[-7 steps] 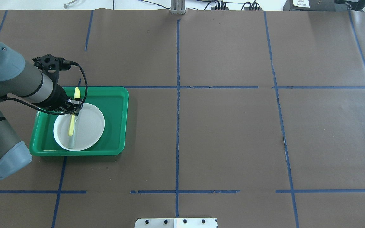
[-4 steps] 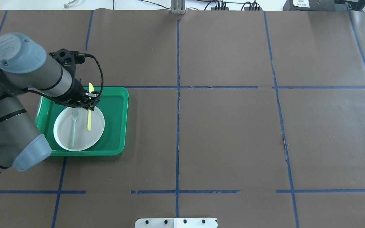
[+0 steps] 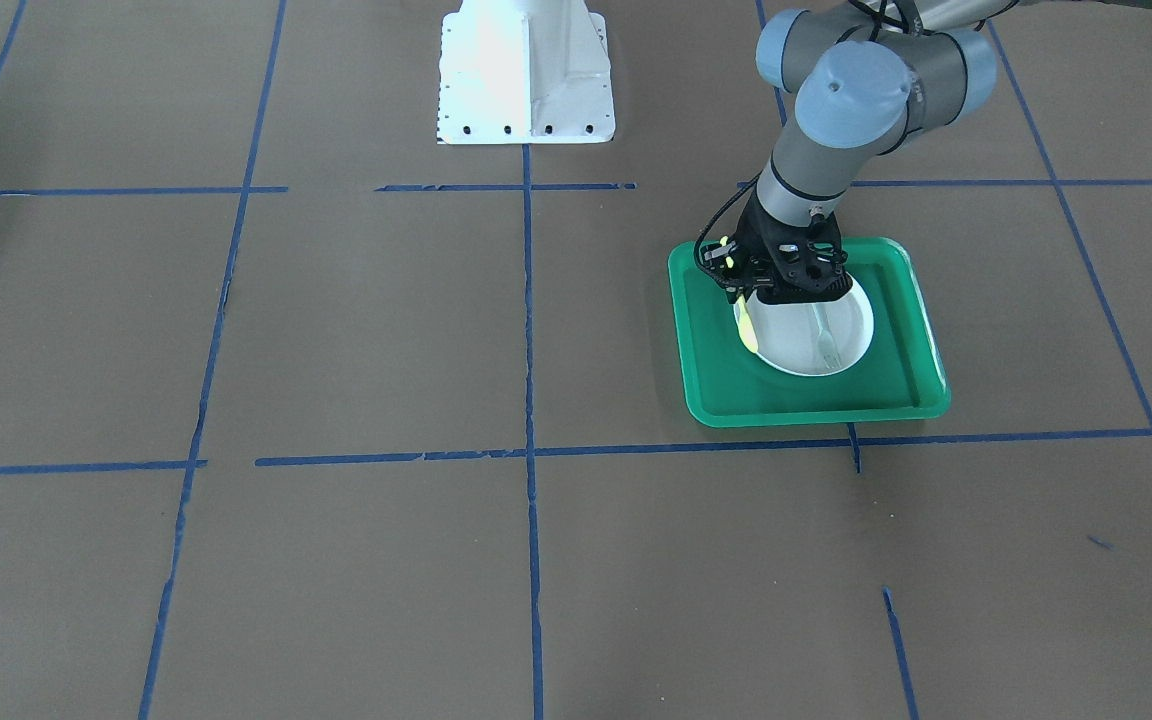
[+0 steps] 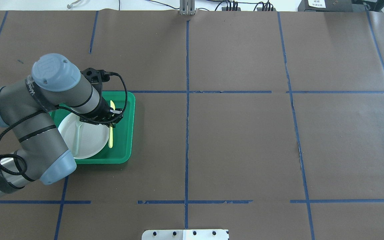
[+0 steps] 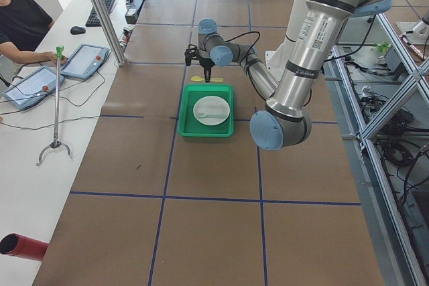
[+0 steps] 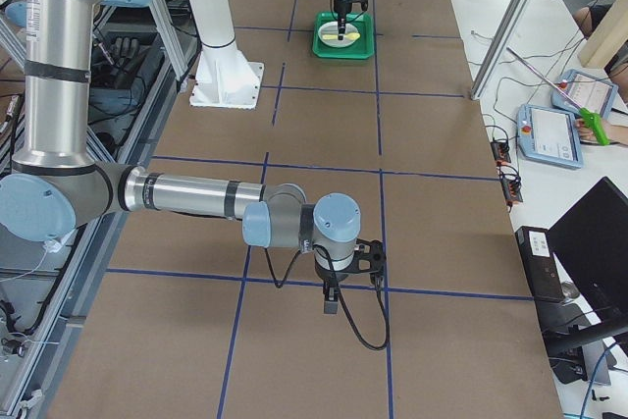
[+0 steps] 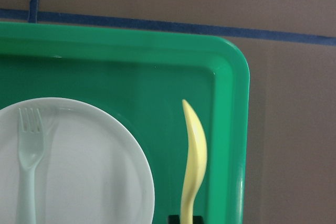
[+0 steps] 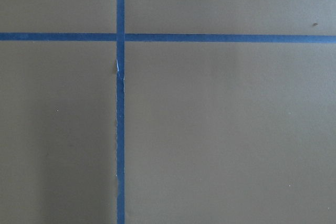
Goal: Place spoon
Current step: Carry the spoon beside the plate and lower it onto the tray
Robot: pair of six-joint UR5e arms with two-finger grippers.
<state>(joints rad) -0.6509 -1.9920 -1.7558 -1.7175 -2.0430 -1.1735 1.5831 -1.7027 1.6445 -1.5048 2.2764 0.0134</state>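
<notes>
My left gripper [image 4: 112, 120] is shut on the small yellow spoon [image 4: 111, 135] and holds it above the right strip of the green tray [image 4: 127, 126], just right of the white plate [image 4: 92, 136]. The spoon's bowl points away from me and its handle toward me. In the left wrist view the spoon [image 7: 193, 153] shows edge-on over the tray floor [image 7: 131, 72], beside the plate [image 7: 89, 171]. A pale translucent fork [image 4: 77, 136] lies on the plate. My right gripper [image 6: 331, 299] shows only in the exterior right view, over bare table; I cannot tell its state.
Brown paper with blue tape lines covers the table [image 4: 238, 140]. The white robot base plate [image 3: 524, 75] is at the near edge. The right wrist view shows only paper and tape [image 8: 121, 103].
My left arm has carried the spoon to the right, from over the plate's left part, across the plate, to over the tray's right strip. The fork stays on the plate.
</notes>
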